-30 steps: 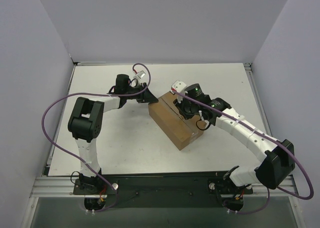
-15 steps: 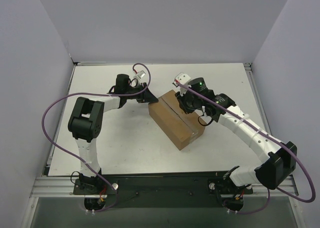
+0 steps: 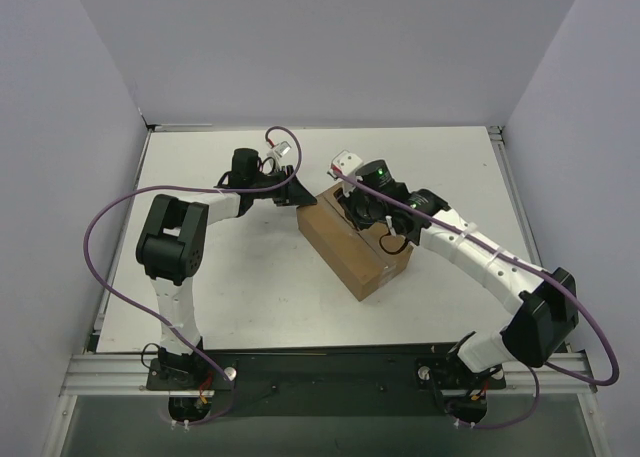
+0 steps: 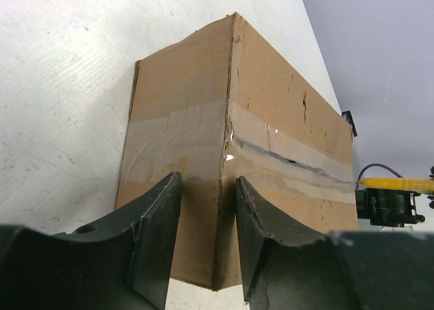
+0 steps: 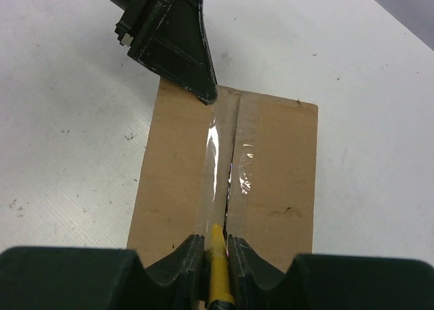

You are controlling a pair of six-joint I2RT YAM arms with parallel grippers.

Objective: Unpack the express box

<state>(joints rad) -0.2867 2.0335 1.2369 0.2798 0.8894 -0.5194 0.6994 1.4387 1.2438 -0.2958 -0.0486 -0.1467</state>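
Observation:
The express box (image 3: 348, 253), a brown carton taped along its centre seam, lies at an angle mid-table. My left gripper (image 3: 304, 199) stands open at the box's far left corner. Its fingers (image 4: 157, 215) straddle the corner edge of the box (image 4: 285, 120) and hold nothing. My right gripper (image 3: 362, 215) hovers over the box top, shut on a yellow utility knife (image 5: 218, 262). The knife tip sits in the seam of the box (image 5: 285, 181), and a dark slit runs ahead of it through the clear tape. The knife (image 4: 397, 183) also shows at the far end of the seam in the left wrist view.
The white table (image 3: 250, 297) is walled in grey at the back and both sides. Purple cables (image 3: 96, 227) loop off both arms. The left gripper's dark finger (image 5: 182, 52) touches the box's far edge, straight ahead of the knife.
My right gripper has slid with the knife along the seam toward the box's far left end. The left arm and the box have stayed put.

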